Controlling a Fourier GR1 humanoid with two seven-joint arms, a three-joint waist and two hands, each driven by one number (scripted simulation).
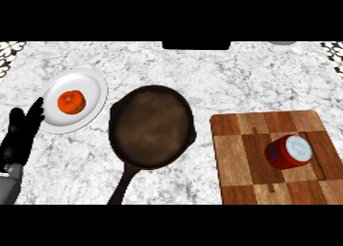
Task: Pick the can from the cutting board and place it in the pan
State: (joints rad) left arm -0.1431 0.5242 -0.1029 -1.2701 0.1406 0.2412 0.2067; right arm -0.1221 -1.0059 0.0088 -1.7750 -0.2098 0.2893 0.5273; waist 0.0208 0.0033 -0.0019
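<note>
A red can [288, 152] with a white lid stands upright on the wooden cutting board [238, 158] at the right of the counter. The dark pan [153, 126] sits in the middle, empty, its handle pointing toward the lower edge. My left hand [19, 137] rests open at the far left, fingers straight and pointing up, beside the white plate. It touches neither the can nor the pan. My right hand does not show in the head view.
A white plate [92, 89] at the upper left holds an orange fruit [71, 102]. The counter is marble with patterned tiles in the top corners. A dark object [196, 45] sits at the far edge, top middle.
</note>
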